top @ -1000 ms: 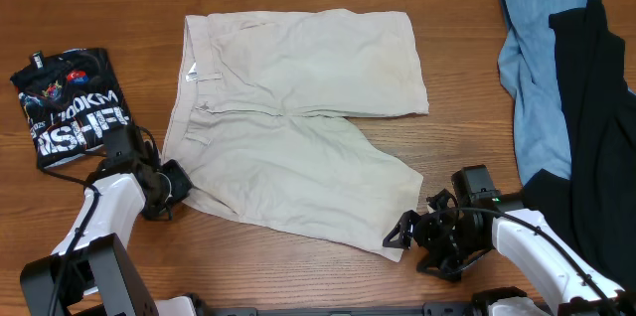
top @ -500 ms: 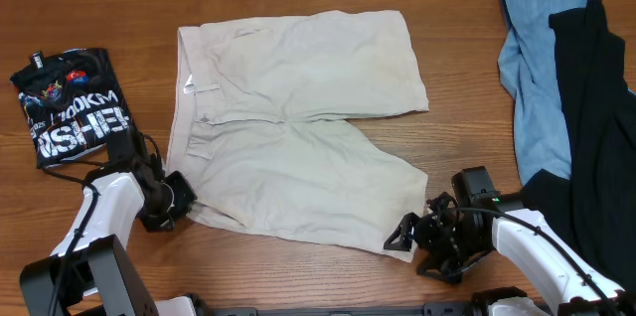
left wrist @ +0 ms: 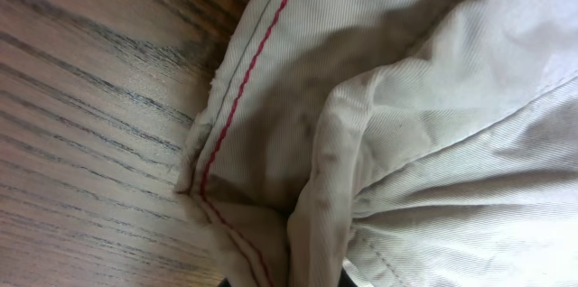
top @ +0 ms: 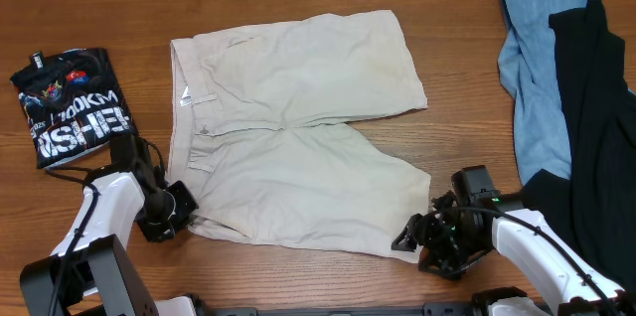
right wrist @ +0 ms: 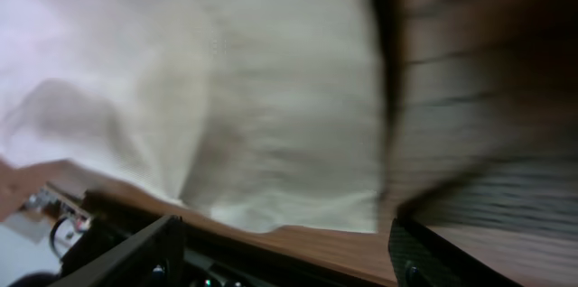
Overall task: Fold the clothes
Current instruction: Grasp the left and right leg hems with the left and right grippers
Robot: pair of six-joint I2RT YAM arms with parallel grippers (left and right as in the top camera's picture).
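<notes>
Shorts [top: 288, 157] are lying spread on the worktop [top: 467, 68], and I am pinching their near waistband corner in my clenched left claw [top: 179, 205]. My right claw [top: 411, 237] is straddling the near leg's hem corner with its fingers wide apart, not gripping. I am judging this as the start of the first fold. Next the right needs to clamp, then both need to carry the near edge toward the far leg. Farther off, a black printed top [top: 72, 105], a light blue garment [top: 537, 68] and a black garment [top: 596, 107] are waiting.

Shorts [top: 298, 147] of cream matt twill cloth, fine ribbed weave, red seam stitching, table [top: 457, 68] of brown grained wood, slight sheen, light blue garment [top: 532, 68] of matt cloth, black garment [top: 596, 117] matt
</notes>
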